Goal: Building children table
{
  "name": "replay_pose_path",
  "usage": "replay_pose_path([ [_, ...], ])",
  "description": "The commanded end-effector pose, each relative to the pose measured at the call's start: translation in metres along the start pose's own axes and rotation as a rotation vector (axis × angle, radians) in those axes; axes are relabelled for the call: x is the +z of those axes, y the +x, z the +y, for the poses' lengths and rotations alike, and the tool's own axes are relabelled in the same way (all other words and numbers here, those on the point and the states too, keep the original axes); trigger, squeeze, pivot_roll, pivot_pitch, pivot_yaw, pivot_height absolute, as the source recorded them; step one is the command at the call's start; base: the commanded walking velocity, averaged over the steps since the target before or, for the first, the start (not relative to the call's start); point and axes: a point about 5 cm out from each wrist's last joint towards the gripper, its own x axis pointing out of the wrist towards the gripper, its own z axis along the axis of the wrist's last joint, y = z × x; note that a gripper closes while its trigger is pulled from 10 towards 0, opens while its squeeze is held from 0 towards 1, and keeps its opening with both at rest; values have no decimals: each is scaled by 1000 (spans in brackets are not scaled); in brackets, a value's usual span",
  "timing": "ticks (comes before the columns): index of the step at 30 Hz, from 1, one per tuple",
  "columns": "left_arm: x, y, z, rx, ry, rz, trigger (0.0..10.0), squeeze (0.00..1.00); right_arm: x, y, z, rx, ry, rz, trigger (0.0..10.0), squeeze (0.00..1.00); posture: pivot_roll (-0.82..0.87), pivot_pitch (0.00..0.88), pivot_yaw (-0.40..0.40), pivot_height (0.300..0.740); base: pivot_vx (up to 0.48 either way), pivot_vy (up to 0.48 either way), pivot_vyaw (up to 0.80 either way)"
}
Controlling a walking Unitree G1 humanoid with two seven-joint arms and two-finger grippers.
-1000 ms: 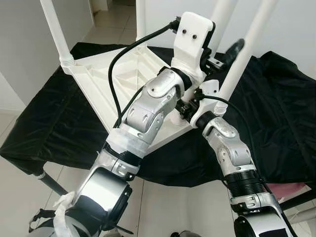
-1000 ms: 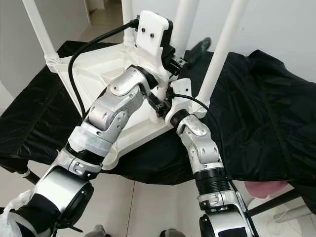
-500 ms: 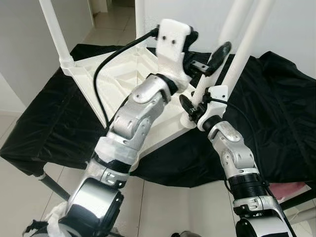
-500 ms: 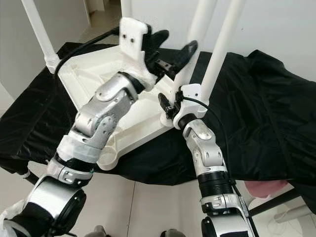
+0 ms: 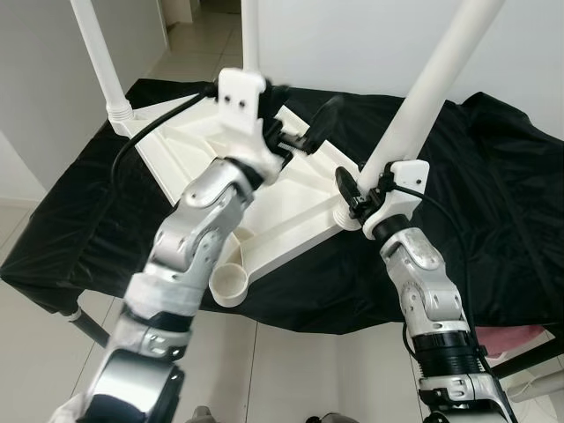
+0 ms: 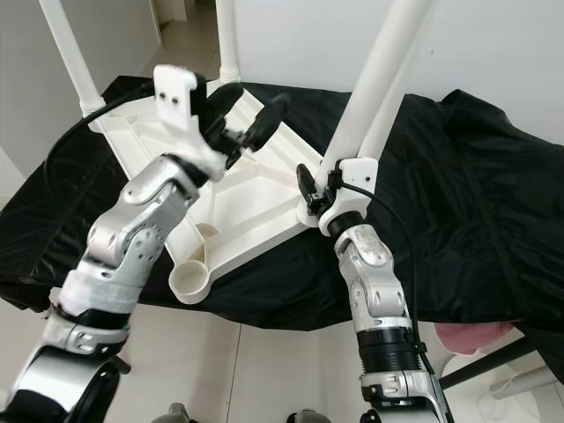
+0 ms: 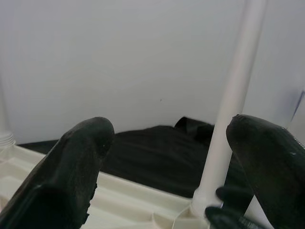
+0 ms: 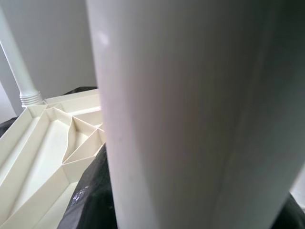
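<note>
**Operator:** On the black cloth (image 5: 493, 194) over the work stand, I've got the white tabletop (image 5: 203, 132) lying upside down, ribs facing up, so the leg sockets are reachable from above. In the left eye view my right gripper (image 5: 357, 196) sits low on the nearest leg (image 5: 423, 88), right at its base by the corner socket. I read that as holding a loose leg in front of the fitted one.

**Colleague:** Is it actually clamped on?

**Operator:** I can't tell from here; one black finger (image 5: 345, 187) shows beside the leg and the rest is hidden behind the wrist housing. My left gripper (image 5: 304, 134) hangs above the middle of the tabletop, fingers spread wide, holding nothing.

**Colleague:** And the right eye view?

**Operator:** Same scene, but it gives a cleaner look at the empty socket (image 6: 190, 281) on the corner nearest me, so one leg is not yet fitted. Two more legs stand at the far corners (image 6: 69, 60).

**Colleague:** Left wrist view?

**Operator:** It looks between my two spread fingers (image 7: 71, 162) at the leg and its threaded collar, with bare air between the pads. That confirms the open, empty hand.

**Colleague:** Right wrist view?

**Operator:** The leg (image 8: 190, 119) is pressed up close to the lens, so the gripper is tight against it, and its fingers show low on both sides. Behind it I see the ribbed underside and a far leg's collar (image 8: 29, 98).
</note>
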Motion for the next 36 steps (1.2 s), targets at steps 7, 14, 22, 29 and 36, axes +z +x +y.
replay_pose_path([
  [7,-17,-18,-5,-174,74,107,10000,0,5,-12,-9,-53,28,-53,10000,0,-62,0,-9,740,0,0,0],
  [14,-34,-30,-10,-218,153,199,10000,0,11,-20,-12,-88,64,-115,10000,0,-43,0,-11,740,0,0,0],
  [22,-53,-45,-12,-296,185,317,10000,0,16,-21,-14,-87,52,-130,10000,0,-47,0,-11,740,0,0,0],
  [29,-70,-70,-6,-369,202,477,10000,0,19,-23,-20,-96,34,-135,10000,0,-49,0,-8,740,0,0,0],
  [36,-70,-85,12,-360,205,551,10000,0,18,-26,-20,-94,23,-126,10000,0,-48,0,-8,740,0,0,0],
])
